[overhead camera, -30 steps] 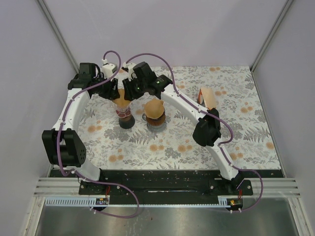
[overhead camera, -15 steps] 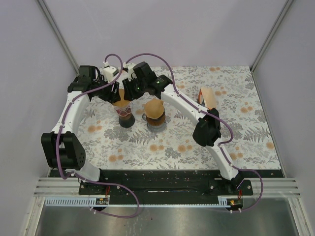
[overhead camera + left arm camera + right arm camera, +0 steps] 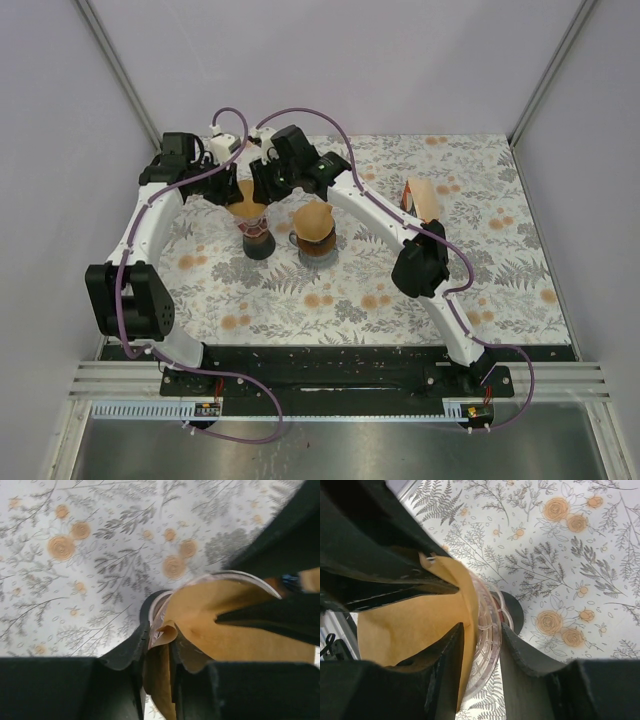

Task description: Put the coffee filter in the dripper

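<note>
A clear plastic dripper (image 3: 256,236) stands on a dark base at the back left of the table, with a brown paper coffee filter (image 3: 247,207) sitting in its cone. My left gripper (image 3: 235,193) is shut on the filter's left edge; in the left wrist view the paper (image 3: 235,625) is pinched between my fingers (image 3: 159,647) beside the clear rim (image 3: 235,573). My right gripper (image 3: 262,190) is shut on the dripper's right side. In the right wrist view it (image 3: 481,640) has one finger inside on the filter (image 3: 410,620) and one outside the ribbed wall (image 3: 489,625).
A second dripper (image 3: 316,234) holding a brown filter stands just right of the first. A stack of brown filters in a holder (image 3: 422,198) stands at the back right. Floral cloth (image 3: 400,290) covers the table; white walls enclose it.
The left wrist has hardly moved. The filter, the dripper and the right gripper stay where they were.
</note>
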